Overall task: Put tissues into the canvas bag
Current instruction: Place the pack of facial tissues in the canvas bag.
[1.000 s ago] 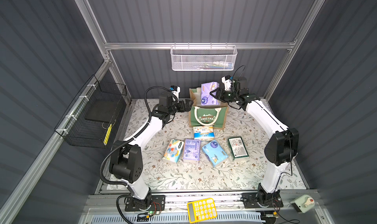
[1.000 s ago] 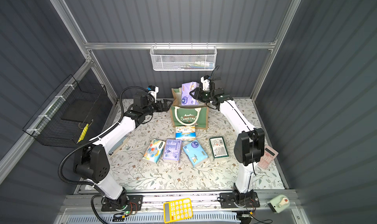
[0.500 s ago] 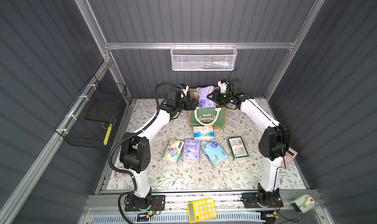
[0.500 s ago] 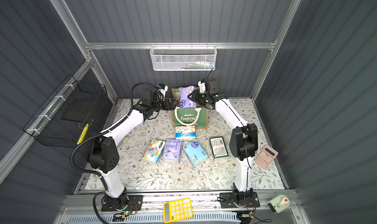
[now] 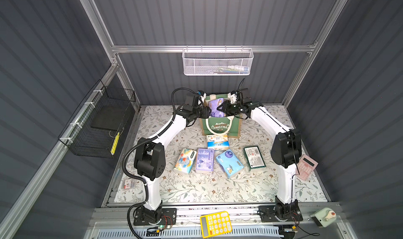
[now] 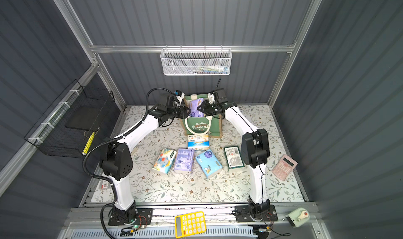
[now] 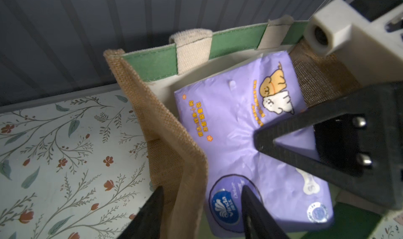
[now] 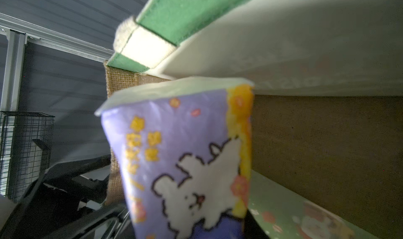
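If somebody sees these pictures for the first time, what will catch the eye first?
At the far middle of the table, the right gripper holds a lavender pack in the mouth of the green bag, while the left gripper straddles the bag's jute side. In front of the bag lie a white pack, a cartoon pack, a purple pack, a blue pack and a green pack. A yellow calculator sits at the near edge.

White "CHRISTMAS" lettering marks the bag's (image 5: 220, 130) green front; inside the bag, the lavender pack (image 7: 235, 126) reads "Vinda".
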